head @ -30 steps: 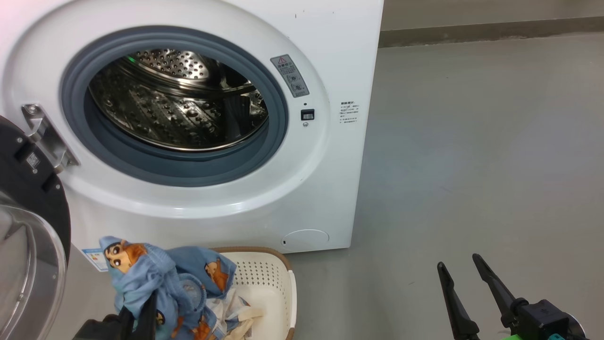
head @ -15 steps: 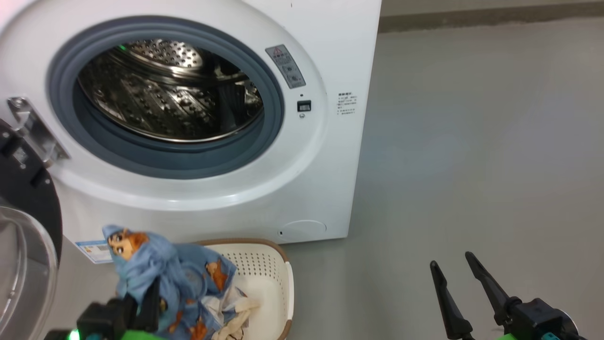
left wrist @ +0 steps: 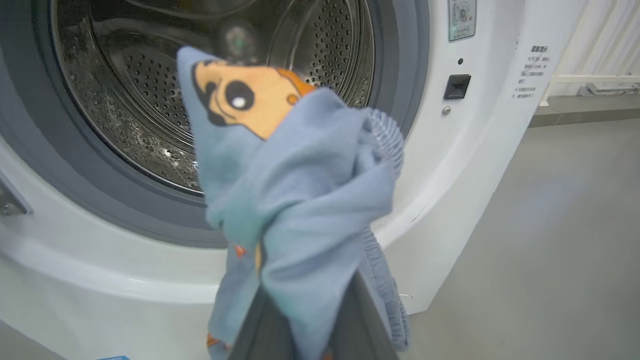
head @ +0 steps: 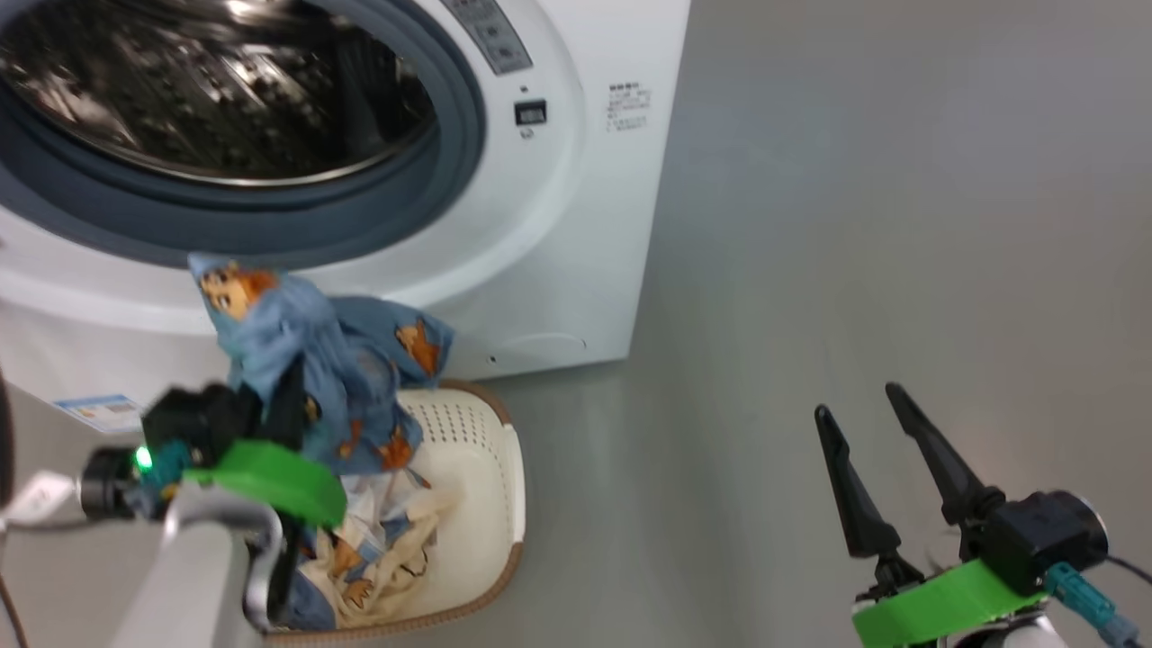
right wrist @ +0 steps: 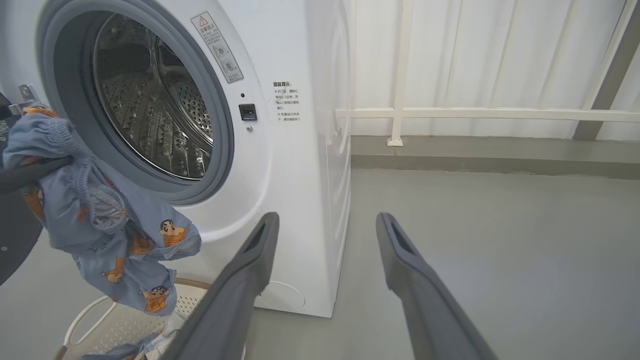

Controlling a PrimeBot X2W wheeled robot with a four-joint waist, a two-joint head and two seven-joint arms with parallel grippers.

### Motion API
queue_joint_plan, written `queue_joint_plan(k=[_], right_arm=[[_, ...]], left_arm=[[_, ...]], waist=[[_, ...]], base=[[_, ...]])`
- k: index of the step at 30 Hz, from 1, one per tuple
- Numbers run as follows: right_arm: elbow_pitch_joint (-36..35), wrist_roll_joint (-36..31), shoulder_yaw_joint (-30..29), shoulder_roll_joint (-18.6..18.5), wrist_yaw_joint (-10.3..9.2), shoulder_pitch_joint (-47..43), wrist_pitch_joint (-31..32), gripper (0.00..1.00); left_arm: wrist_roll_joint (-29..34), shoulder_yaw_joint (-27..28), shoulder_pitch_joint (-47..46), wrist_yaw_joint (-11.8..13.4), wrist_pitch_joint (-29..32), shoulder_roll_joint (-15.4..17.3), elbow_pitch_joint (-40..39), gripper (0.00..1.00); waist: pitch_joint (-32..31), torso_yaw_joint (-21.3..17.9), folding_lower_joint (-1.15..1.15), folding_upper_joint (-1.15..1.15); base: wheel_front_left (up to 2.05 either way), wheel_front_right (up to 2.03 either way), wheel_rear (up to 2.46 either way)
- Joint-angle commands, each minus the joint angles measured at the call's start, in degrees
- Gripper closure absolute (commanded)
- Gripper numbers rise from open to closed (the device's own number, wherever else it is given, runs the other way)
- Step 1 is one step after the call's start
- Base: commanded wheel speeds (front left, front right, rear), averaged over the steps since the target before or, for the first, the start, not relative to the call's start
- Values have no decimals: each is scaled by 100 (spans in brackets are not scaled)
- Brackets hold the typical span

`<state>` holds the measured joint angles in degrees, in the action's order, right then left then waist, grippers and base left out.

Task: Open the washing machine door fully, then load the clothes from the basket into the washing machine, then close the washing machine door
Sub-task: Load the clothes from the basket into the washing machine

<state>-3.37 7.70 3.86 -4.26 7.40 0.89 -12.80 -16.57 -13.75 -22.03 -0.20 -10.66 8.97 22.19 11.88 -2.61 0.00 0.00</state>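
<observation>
Your left gripper (head: 283, 405) has moved since 1 second ago, and the head camera has swung too, so the whole picture has shifted. The clothes (head: 306, 360) that sat low at the basket (head: 490, 504) now hang mostly above its brown rim, in front of the white lower front of the washing machine (head: 576, 225). The 2 dark fingers are pressed together on the blue cartoon-print fabric, and its tail trails down to the cream cloth (head: 396, 540) lying in the basket. Through the left wrist camera you see the pinched fabric held before the grey-blue gasket (left wrist: 395, 60) and the steel drum (left wrist: 150, 100). The washing machine door (right wrist: 15, 235) stands swung open at the machine's left. Your right gripper (head: 856, 400) hovers over bare grey floor (head: 855, 225), fingers spread wide with nothing between them.
</observation>
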Motion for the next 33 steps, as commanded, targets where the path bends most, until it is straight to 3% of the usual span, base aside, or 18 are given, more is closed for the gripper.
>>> queue_joint_plan(k=[1, 9, 15, 17, 26, 33], right_arm=[[-169, 78, 159, -69, 9, 226, -61, 0], [-114, 189, 269, -60, 9, 714, -179, 0], [-48, 289, 356, -4, 9, 1079, -215, 0], [-48, 289, 356, -4, 9, 1079, -215, 0], [-113, 466, 527, 84, 9, 1420, -218, 0], [-124, 585, 688, 123, 9, 1557, -219, 0]], left_arm=[[-54, 228, -399, -27, -11, 148, 9, 100], [-367, 528, -1981, -232, 278, 348, 1217, 100], [-643, 577, -3237, -522, 1044, 681, 1954, 100], [-643, 577, -3237, -522, 1044, 681, 1954, 100], [-781, 442, -4751, -677, 2216, 1364, 2303, 100], [-798, 504, -5376, -658, 2551, 1823, 2252, 100]], waist=[[571, -294, 0, 0], [1400, -541, 0, 0], [1922, -727, 0, 0], [1922, -727, 0, 0], [2458, -1085, 0, 0], [2711, -1410, 0, 0]], base=[[0, 0, 0], [0, 0, 0], [0, 0, 0], [0, 0, 0], [0, 0, 0], [0, 0, 0]])
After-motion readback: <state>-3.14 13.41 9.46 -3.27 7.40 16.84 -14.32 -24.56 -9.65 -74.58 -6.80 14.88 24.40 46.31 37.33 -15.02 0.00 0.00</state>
